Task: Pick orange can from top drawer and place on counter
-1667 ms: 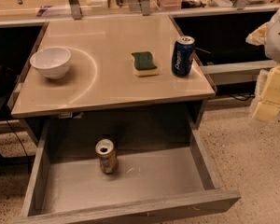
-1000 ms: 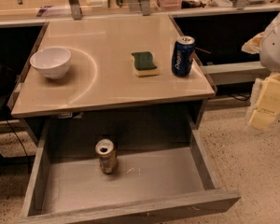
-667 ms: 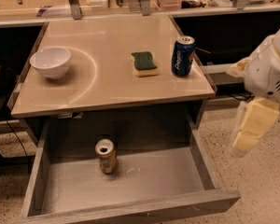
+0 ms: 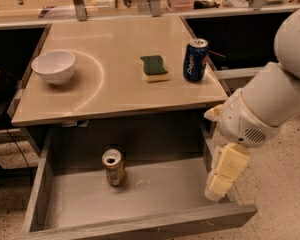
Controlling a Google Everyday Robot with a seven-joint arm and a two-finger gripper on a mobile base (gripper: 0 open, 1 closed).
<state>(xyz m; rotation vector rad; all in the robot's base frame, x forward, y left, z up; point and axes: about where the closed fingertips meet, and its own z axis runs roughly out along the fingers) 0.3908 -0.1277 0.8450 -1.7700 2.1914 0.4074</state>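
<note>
Tool (image 4: 220, 180) over top drawer (image 4: 140, 225) right edge

Arm (image 4: 262, 106) swings in from the right.
The gripper (image 4: 217, 186) now hangs lower, at the right side wall of the drawer (image 4: 140, 224), nearer the orange can (image 4: 113, 167).

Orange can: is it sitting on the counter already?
No, the orange can stands upright in the top drawer, below the counter, with the end effector at the drawer's right side.

Upright orange can (image 4: 113, 167) in open top drawer (image 4: 160, 194), pincer (image 4: 220, 183) at right wall
</note>
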